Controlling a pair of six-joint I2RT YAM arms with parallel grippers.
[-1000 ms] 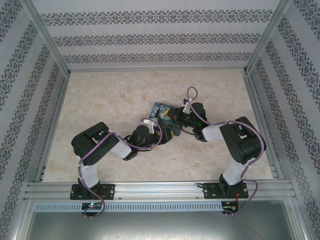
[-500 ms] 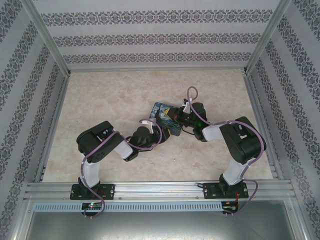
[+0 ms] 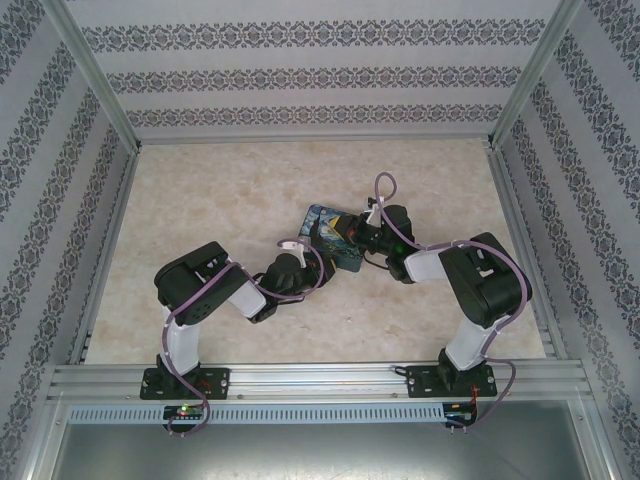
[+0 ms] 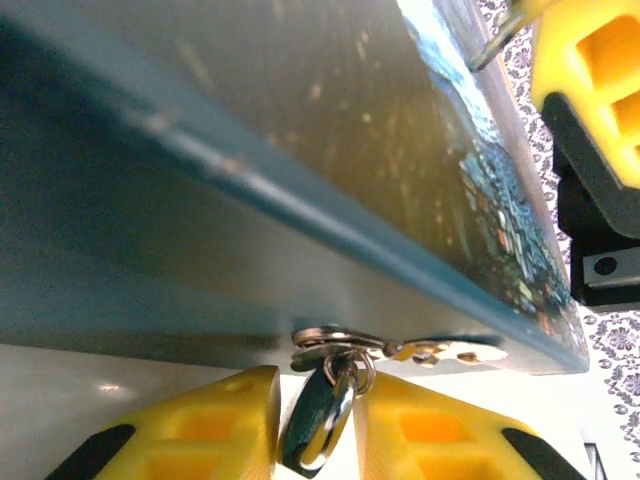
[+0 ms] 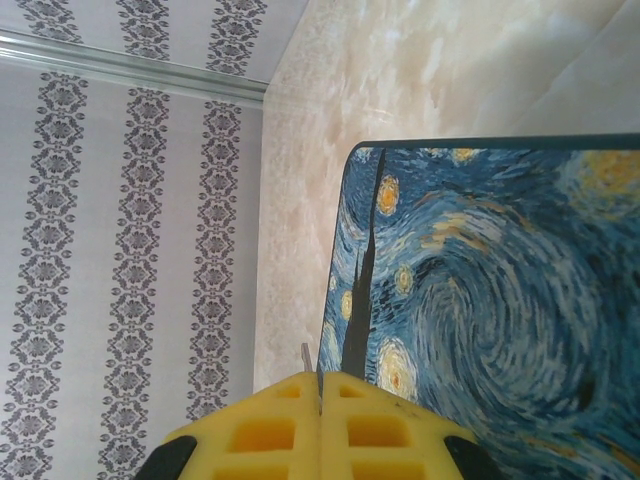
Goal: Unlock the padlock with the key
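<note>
Flanking the padlock, the left hand's (image 4: 318, 392) grip cannot be told; the right hand (image 5: 320, 388) is pressed together.

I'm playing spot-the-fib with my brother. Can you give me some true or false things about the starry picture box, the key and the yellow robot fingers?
1. The key sits between the right gripper's yellow fingers. True.
2. The box has red flowers painted on it. False: it shows a swirly blue night sky with yellow stars.
3. The right gripper's fingers are spread wide apart. False: they are pressed together.
4. Both grippers are right at the box, near the middle of the table. True.
5. The padlock hangs on a metal ring. True.
</note>
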